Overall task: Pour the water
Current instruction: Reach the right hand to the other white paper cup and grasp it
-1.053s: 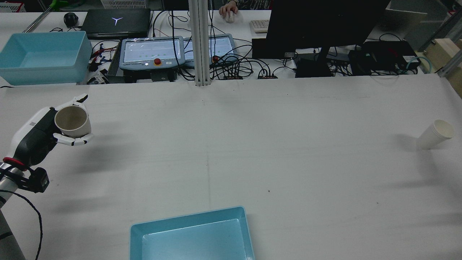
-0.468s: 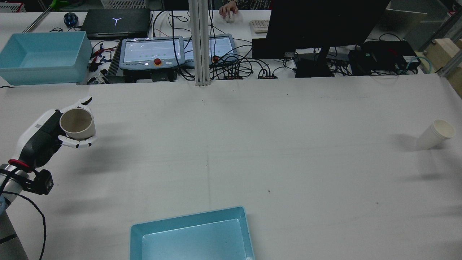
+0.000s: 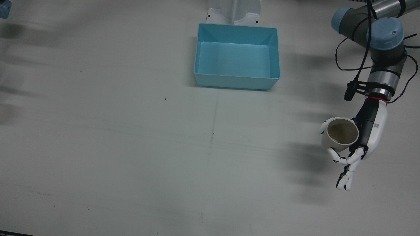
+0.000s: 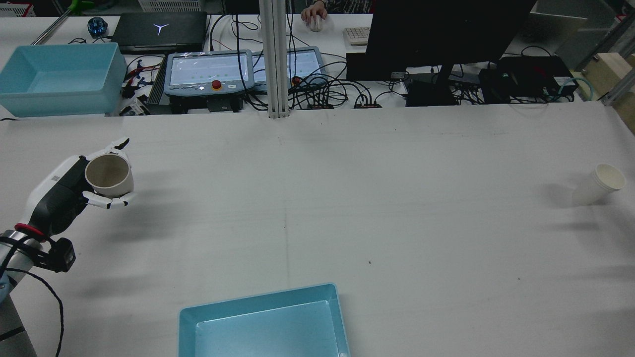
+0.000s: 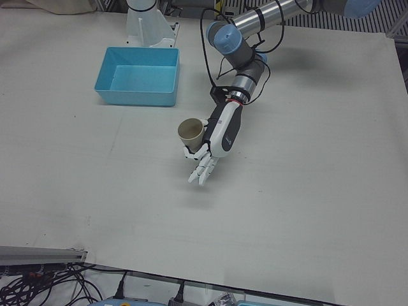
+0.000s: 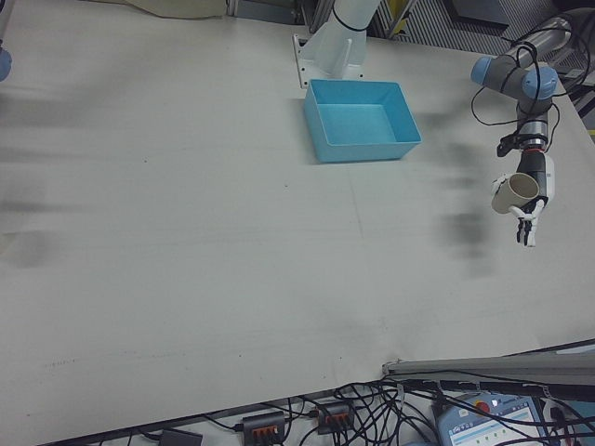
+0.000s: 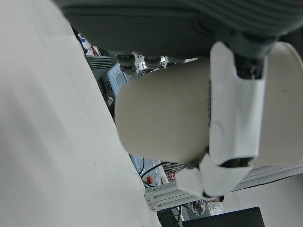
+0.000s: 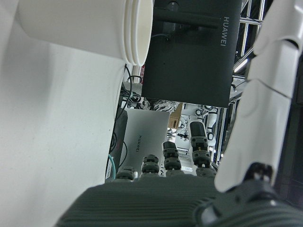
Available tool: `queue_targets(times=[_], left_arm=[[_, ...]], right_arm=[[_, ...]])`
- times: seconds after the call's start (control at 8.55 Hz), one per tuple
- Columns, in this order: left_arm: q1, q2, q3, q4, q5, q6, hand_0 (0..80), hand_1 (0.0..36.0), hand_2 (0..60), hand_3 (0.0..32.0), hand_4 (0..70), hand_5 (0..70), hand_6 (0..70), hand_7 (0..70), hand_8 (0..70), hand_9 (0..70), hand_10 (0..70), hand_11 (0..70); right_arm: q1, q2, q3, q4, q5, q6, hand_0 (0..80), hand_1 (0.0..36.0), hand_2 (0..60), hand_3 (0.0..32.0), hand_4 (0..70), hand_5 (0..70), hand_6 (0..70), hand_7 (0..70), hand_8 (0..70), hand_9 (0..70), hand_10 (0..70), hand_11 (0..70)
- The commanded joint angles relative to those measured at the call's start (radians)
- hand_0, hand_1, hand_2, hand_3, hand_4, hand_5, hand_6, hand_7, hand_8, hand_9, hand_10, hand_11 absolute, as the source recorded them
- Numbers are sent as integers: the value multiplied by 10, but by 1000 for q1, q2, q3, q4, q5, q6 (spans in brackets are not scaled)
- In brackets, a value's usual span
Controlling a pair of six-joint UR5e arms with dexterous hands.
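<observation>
1. Holding a beige cup (image 4: 108,175) above the desk (image 4: 347,198), the left hand (image 4: 74,186) has its fingers (image 3: 348,164) wrapped around the cup's wall.
2. That cup leans slightly, mouth up, and its inside looks dark.
3. A stack of white paper cups (image 4: 598,184) stands on the far right of the desk in the rear view.
4. The right hand (image 8: 227,142) shows only in its own camera, fingers spread and holding nothing, the white cups (image 8: 90,26) near it.
5. A blue bin (image 3: 237,56) sits at the desk's robot-side edge, between the arms.
</observation>
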Motion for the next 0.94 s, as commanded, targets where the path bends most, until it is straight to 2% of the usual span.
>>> queue_targets(times=[0.0,0.23,0.35,0.82], left_arm=[[4,2,1,-9,-3,1,639,360,535,0,301,679,76,87,29,14,39,84],[4,1,1,-9,-3,0,641,360,530,0,301,678,77,89,28,13,40,86],[4,2,1,-9,-3,0,642,360,527,0,302,678,77,90,28,13,39,85],[4,-1,1,-12,-3,0,641,360,527,0,301,678,78,89,28,13,40,86]], right_arm=[[1,7,-38,-9,-2,-54,528,148,0,0,159,219,69,134,51,51,4,21],[-27,61,-70,-28,0,-83,526,139,0,0,150,221,68,132,49,48,5,22],[-42,84,-101,-28,0,-90,526,140,0,0,167,228,70,139,47,48,6,24],[-67,92,-113,-28,0,-162,524,140,0,0,146,219,63,129,43,44,4,20]])
